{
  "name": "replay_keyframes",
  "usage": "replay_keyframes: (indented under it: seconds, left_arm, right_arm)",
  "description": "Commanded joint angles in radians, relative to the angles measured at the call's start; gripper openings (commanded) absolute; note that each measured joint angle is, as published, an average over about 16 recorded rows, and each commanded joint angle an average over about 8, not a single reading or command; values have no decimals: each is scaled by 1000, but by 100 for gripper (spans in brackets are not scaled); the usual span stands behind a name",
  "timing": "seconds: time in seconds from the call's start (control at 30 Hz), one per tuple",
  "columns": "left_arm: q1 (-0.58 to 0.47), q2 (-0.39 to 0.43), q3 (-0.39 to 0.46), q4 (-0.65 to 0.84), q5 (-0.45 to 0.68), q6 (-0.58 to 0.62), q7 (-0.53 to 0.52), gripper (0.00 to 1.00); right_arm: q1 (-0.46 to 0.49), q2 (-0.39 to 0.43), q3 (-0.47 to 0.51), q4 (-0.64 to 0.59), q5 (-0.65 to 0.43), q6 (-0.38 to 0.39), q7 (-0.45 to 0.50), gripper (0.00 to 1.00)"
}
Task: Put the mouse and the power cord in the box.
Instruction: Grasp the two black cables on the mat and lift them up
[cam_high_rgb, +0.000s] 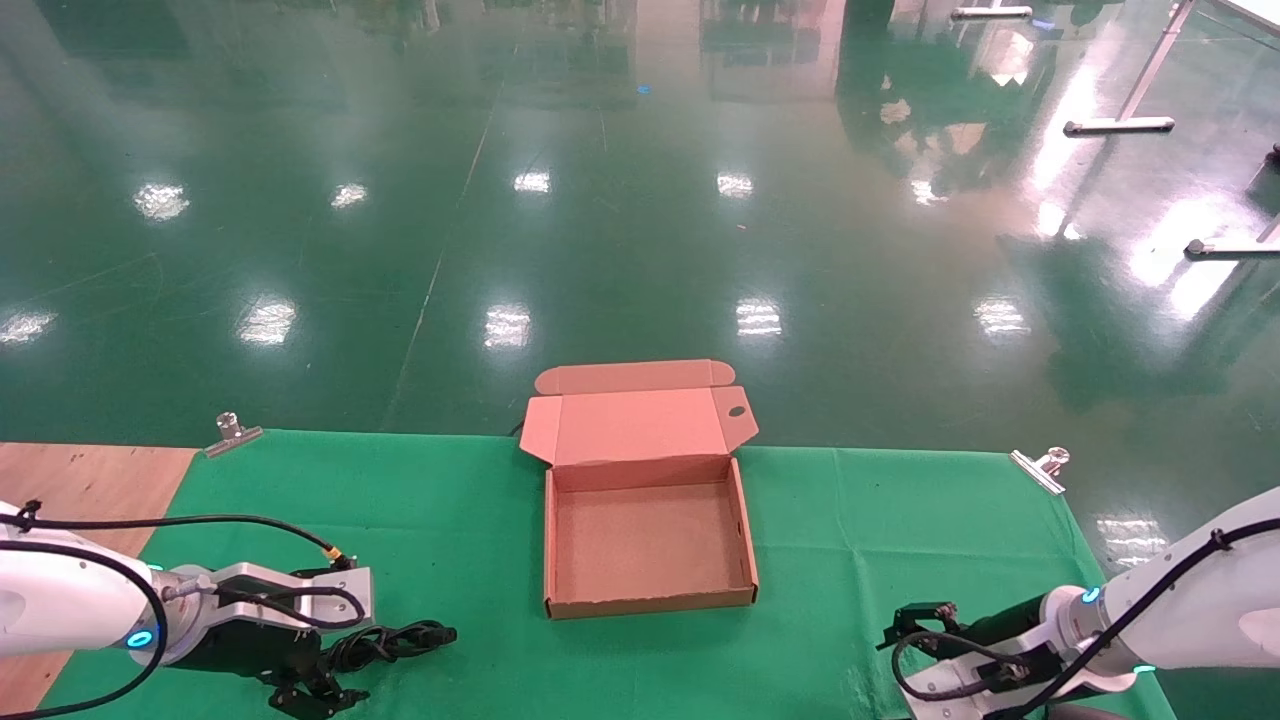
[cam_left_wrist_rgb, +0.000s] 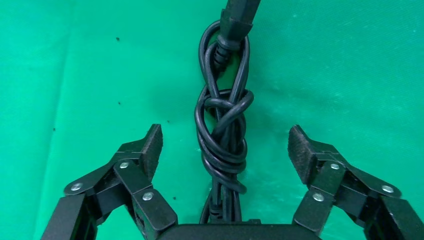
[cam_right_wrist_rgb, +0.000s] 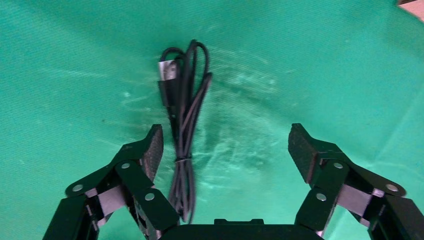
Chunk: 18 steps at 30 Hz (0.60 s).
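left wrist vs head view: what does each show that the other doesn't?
Only the left wrist view: the left tool open, its pads on either side of the knotted power cord, not touching it.

Only the head view: the open, empty box mid-table, two metal clips on the cloth's far edge, the shiny floor, and the right arm with the right tool low at the near right.

Both: the cord bundle lying on the green cloth.
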<state>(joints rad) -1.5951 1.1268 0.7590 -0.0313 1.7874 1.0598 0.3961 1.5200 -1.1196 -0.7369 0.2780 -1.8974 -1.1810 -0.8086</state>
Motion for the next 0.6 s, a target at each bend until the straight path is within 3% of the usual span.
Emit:
replay_keyframes:
  seconds: [0.03, 0.6]
  left_arm:
    - [-2, 0, 0, 6, -1, 1, 1, 0]
    - [2, -7, -16, 22, -23, 19, 24, 0]
  right_arm:
    - [6, -1, 2, -6, 2, 3, -7, 0]
    - [-3, 13, 7, -46, 13, -11, -41, 0]
